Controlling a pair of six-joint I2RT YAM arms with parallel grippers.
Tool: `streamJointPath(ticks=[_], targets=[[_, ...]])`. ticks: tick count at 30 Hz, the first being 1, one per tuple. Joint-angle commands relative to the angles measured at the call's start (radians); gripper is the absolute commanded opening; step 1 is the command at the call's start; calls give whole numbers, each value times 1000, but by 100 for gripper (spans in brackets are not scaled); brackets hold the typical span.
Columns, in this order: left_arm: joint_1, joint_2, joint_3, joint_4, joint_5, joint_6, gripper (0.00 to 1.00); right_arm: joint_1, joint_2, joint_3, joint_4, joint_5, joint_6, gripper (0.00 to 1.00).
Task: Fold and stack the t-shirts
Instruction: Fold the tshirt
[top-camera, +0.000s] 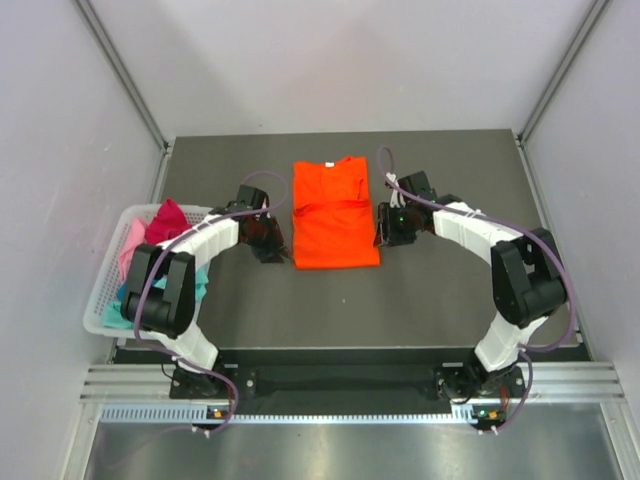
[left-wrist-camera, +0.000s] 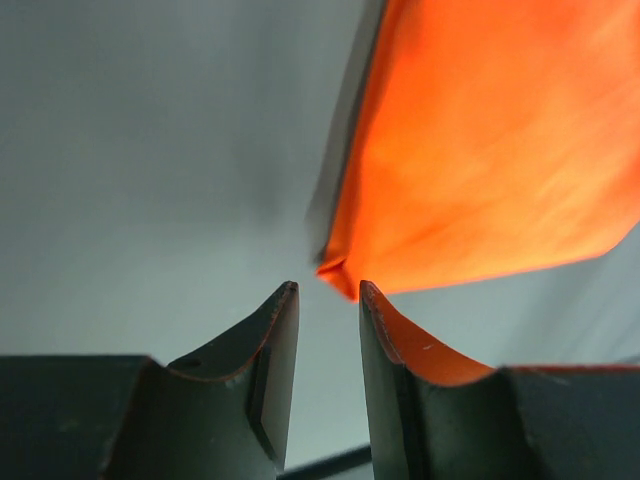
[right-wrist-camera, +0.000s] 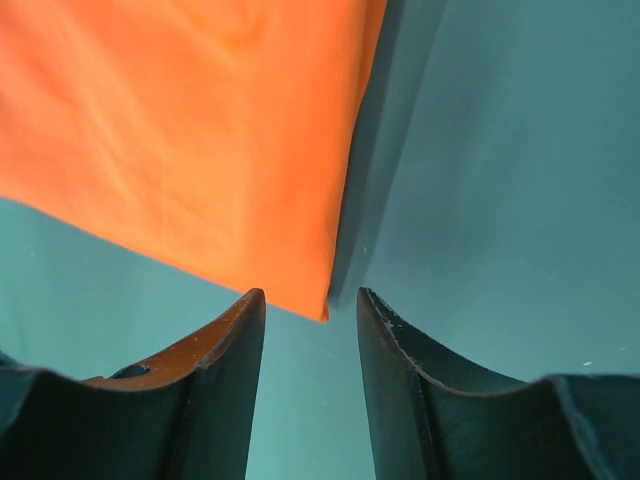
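The bright orange t-shirt (top-camera: 335, 215) lies flat on the dark table, partly folded into a rectangle with the collar at the far end. My left gripper (top-camera: 272, 246) is open and empty just off its near left corner. In the left wrist view that corner (left-wrist-camera: 345, 272) lies just beyond the gripper (left-wrist-camera: 328, 290). My right gripper (top-camera: 384, 232) is open and empty beside the shirt's right edge. In the right wrist view the near right corner (right-wrist-camera: 318, 305) lies between the tips of the gripper (right-wrist-camera: 310, 296). Magenta (top-camera: 170, 218), pale pink (top-camera: 130, 240) and teal (top-camera: 203, 280) shirts lie crumpled in the basket.
The white lattice basket (top-camera: 100, 318) stands at the table's left edge, beside the left arm. Grey walls enclose the table on three sides. A metal rail runs along the near edge under the arm bases.
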Motion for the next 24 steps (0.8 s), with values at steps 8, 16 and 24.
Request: streamJointPath(ticks=[8, 16, 24], targets=[[-25, 40, -87, 195, 175, 32, 36, -2, 38, -84, 160, -90, -40, 41], [-39, 65, -123, 198, 120, 30, 12, -2, 47, -171, 252, -124, -13, 33], [-71, -30, -178, 149, 10, 0, 0, 15, -78, -315, 330, -110, 35, 0]])
